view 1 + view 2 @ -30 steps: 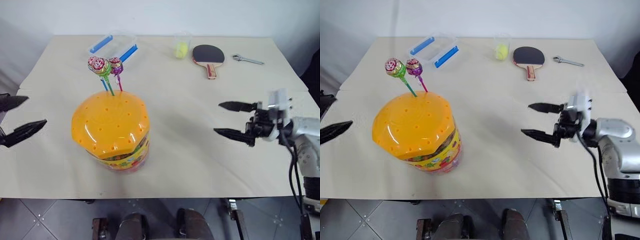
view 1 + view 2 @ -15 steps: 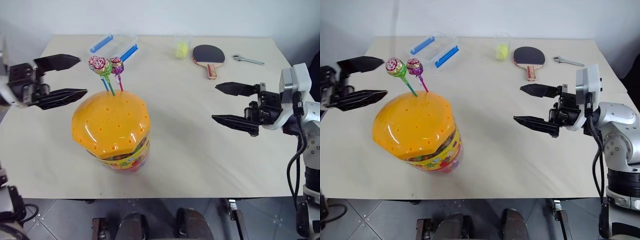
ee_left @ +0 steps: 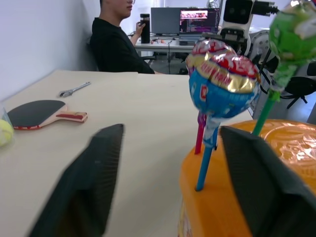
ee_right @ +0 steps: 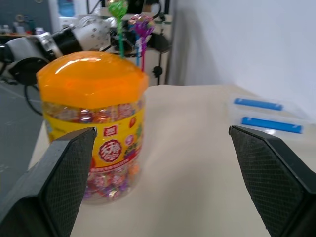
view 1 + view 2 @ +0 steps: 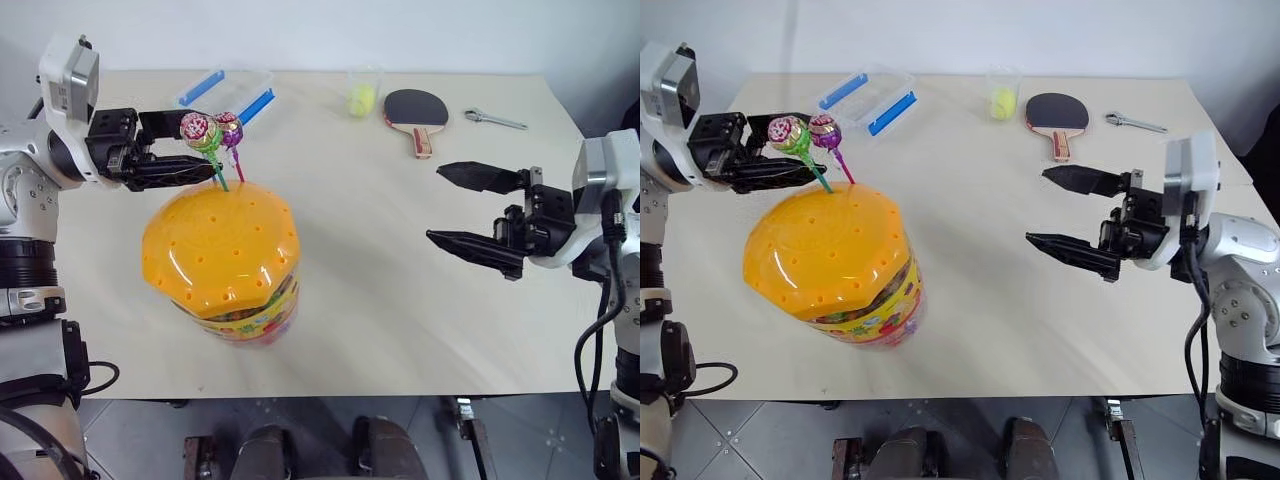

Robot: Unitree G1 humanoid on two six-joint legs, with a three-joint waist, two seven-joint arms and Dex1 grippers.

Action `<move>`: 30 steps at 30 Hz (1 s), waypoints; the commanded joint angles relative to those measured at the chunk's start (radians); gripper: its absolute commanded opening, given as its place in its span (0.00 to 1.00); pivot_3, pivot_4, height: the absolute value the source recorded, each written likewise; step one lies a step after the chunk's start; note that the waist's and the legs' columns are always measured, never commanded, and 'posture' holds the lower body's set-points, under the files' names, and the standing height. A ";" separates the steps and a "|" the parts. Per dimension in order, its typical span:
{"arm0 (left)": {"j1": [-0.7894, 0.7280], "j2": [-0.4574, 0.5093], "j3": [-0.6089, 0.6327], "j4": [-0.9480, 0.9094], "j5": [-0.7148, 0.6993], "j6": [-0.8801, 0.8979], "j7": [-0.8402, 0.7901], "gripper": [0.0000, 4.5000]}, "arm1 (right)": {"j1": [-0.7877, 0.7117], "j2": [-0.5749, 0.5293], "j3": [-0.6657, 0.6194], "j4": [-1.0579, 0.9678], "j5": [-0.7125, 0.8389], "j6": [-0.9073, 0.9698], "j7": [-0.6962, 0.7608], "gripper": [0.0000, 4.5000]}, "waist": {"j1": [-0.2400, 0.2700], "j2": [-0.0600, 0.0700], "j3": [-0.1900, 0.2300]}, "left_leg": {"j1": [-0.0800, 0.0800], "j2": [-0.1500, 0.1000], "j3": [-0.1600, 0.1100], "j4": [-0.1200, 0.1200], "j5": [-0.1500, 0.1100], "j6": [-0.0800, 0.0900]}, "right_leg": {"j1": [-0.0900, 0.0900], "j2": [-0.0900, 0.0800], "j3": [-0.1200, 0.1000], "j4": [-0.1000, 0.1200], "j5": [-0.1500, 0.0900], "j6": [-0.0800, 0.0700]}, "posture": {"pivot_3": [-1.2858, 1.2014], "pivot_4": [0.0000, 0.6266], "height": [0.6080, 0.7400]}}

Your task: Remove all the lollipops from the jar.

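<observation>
So the left hand (image 5: 205, 152) is swinging in from the worktop (image 5: 400, 260) edge and is now sitting right at the lollipops (image 5: 208, 131), with its fingers narrowing around them. In the left wrist view the blue stick is sitting between the two black fingers (image 3: 89, 182), but there's a visible gap on both sides, so I'd say it's closing in and not gripping anything yet. All three lollipops are standing in the holes of the orange lid on the jar (image 5: 222, 258), which is sitting on the near left of the worktop, so nothing's out yet. The right hand (image 5: 470, 208) is hovering wide open and empty, well away to the right. Looks like the first pull is about to start.
</observation>
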 commanded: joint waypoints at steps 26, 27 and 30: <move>-0.145 0.218 0.104 -0.062 0.202 0.465 0.633 0.01 | -0.090 -0.044 0.018 0.079 -0.006 -0.021 0.098 1.00 | -0.004 0.000 0.000 | -0.005 0.000 -0.007 0.001 -0.001 0.001 | 0.000 0.000 -0.003 0.001 0.000 0.000 | 0.52 0.24 1.00; -0.122 0.243 0.105 -0.067 0.214 0.510 0.661 0.01 | -0.091 -0.048 0.024 0.080 -0.002 -0.017 0.123 1.00 | -0.005 0.000 0.000 | -0.005 0.000 -0.009 0.001 -0.001 0.001 | 0.000 0.000 -0.003 0.001 0.000 0.000 | 0.52 0.24 1.00; -0.016 0.304 0.116 -0.104 0.225 0.611 0.694 0.01 | -0.088 -0.072 0.047 0.075 0.000 -0.012 0.209 1.00 | -0.004 0.000 0.000 | -0.004 0.000 -0.011 0.001 -0.001 0.001 | 0.000 0.000 -0.003 0.001 0.000 0.000 | 0.52 0.24 1.00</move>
